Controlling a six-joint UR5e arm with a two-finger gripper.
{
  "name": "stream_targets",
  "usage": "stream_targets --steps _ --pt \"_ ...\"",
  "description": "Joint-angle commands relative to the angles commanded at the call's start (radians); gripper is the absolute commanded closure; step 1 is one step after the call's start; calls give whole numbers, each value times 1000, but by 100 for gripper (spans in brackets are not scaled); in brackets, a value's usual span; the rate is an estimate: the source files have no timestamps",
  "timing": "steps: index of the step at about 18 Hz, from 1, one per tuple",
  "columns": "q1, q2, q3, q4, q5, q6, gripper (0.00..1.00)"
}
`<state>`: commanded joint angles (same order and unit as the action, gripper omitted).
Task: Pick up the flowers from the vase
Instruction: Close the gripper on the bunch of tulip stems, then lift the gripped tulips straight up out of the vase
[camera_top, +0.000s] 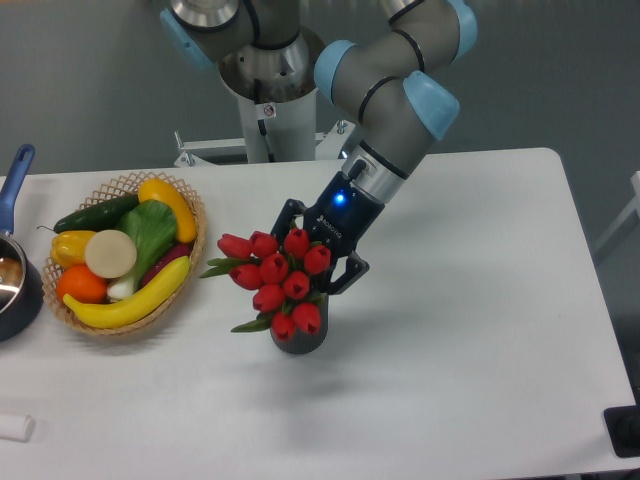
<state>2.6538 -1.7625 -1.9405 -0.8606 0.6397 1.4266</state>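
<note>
The flowers (280, 280), a bunch of red tulip buds with green leaves, stand in the vase (298, 342), a small dark cylinder near the table's middle. The bunch leans left and hides most of the vase's mouth. My gripper (320, 245) reaches down from the upper right and sits right behind the buds. One finger (290, 211) shows at the bunch's upper left, the other finger (350, 273) at its right. The jaws straddle the bunch and are still spread; their tips and the stems are hidden by the buds.
A wicker basket (190, 250) of fruit and vegetables stands just left of the flowers. A dark pot with a blue handle (14, 175) is at the far left edge. A small white object (14, 427) lies at the front left. The robot base (265, 100) is behind.
</note>
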Motion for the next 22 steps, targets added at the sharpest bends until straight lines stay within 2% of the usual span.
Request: stream_targets --steps 8,17,22 --pt "9 2 -2 0 -67 -35 51" --pt "25 31 -2 -3 -103 -52 52" --pt "44 71 20 -2 -133 -153 52"
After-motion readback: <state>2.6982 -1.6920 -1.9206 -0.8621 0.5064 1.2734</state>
